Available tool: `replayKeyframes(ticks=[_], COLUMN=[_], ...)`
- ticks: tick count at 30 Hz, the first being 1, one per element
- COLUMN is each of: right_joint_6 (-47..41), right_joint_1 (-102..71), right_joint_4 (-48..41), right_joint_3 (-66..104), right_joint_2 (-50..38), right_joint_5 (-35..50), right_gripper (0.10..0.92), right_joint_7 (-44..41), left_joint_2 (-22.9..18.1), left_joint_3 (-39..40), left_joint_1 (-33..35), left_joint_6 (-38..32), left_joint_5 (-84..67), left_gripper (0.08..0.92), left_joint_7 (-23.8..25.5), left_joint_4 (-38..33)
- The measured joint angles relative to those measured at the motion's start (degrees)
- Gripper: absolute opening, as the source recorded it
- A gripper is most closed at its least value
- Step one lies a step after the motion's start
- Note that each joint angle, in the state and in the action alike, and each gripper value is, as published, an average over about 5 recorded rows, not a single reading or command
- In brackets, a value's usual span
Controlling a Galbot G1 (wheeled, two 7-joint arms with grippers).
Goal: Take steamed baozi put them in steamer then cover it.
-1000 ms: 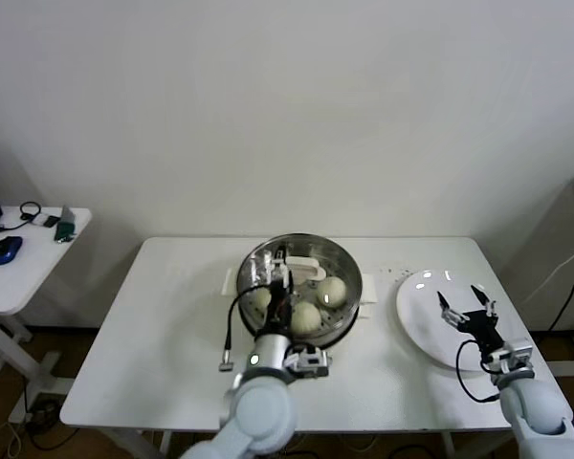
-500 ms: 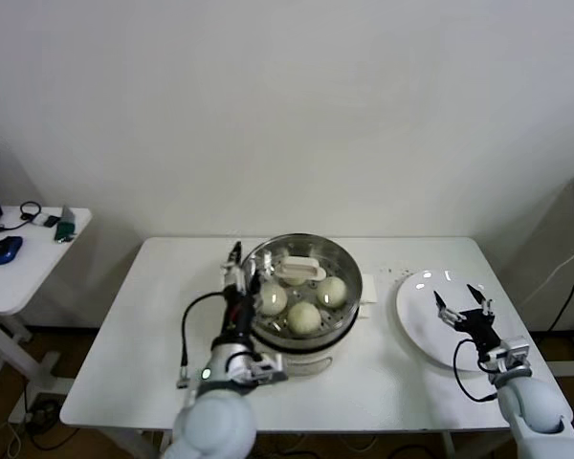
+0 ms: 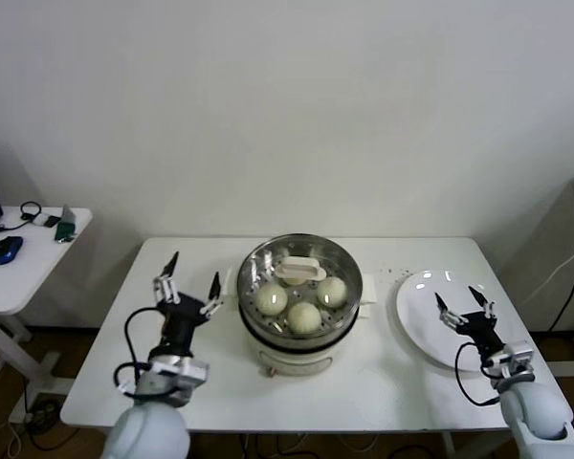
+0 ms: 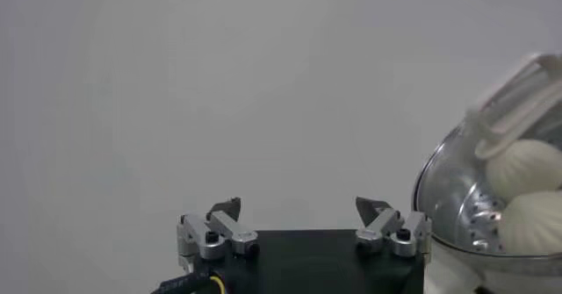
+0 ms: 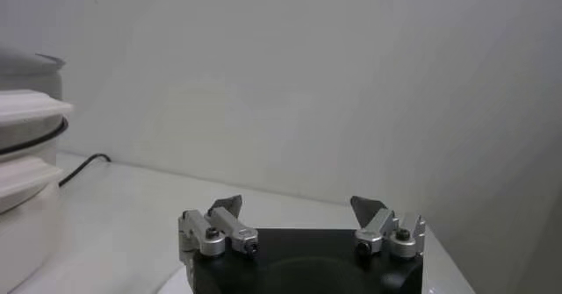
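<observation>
The steamer (image 3: pixel 300 304) stands at the centre of the head frame on the white surface (image 3: pixel 411 382), covered with its clear lid, with three baozi (image 3: pixel 304 316) plainly on its tray below the lid's white handle near its upper rim; whether a fourth lies there cannot be told. The left gripper (image 3: pixel 187 285) hangs left of the pot, apart from it, jaws wide and holding nothing. The right gripper (image 3: pixel 464 305) hangs at the right over the plate (image 3: pixel 419 317), jaws wide and holding nothing.

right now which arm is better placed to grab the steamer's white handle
left: its open left gripper sits just beside the steamer, while the right gripper hovers over the plate, farther off
</observation>
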Motion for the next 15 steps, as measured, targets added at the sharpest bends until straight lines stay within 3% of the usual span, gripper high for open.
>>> replayKeyframes(ticks=[7, 15], right_joint_6=[0.8, 1.9], right_joint_1=[-0.8, -2.2], right_joint_4=[0.6, 1.7], right_joint_3=[0.4, 1.1], right_joint_2=[0.6, 1.7], right_joint_5=[0.7, 1.8], right_gripper=[0.823, 0.823], right_joint_7=[-0.6, -1.5], left_joint_2=[-3.4, -6.6], left_joint_3=[-7.6, -12.3], left_joint_1=[5.2, 7.9], left_joint_6=[-10.9, -18.0], left_joint_5=[-14.0, -23.4], left_gripper=[0.823, 0.823], left_joint_7=[-1.3, -1.7], left_joint_4=[2.6, 6.9])
